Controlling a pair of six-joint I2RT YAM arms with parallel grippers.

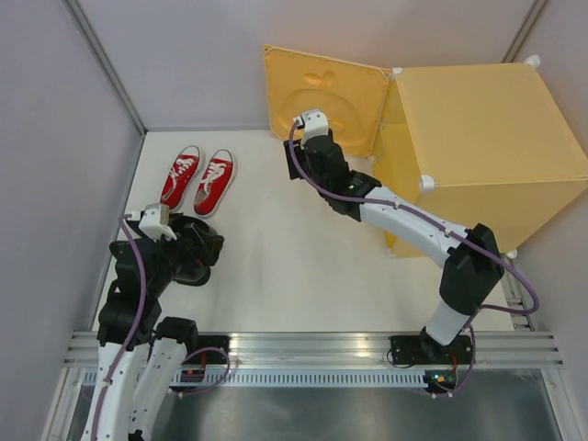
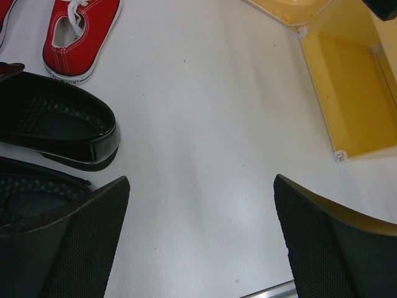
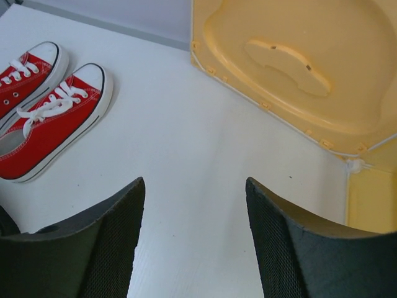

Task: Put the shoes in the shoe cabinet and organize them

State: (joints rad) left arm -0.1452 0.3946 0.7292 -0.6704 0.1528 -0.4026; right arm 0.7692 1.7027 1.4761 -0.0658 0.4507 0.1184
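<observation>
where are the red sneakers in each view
Top external: red sneakers upper left, side by side.
Left wrist: top left corner, one mostly cropped.
Right wrist: left side, both showing.
Shared landmark: the open yellow cabinet door.

The left arm [image 1: 124, 322], lower left of the overhead frame, and the right arm [image 1: 413, 225], centre right, share white tubular links, bulky black joint housings and a white wrist block. A purple cable [image 1: 290, 154] loops along each. The left hand [image 2: 201, 236] and right hand [image 3: 195, 242] have black wedge-shaped fingers [image 3: 93, 248] with finely dimpled inner faces.
</observation>
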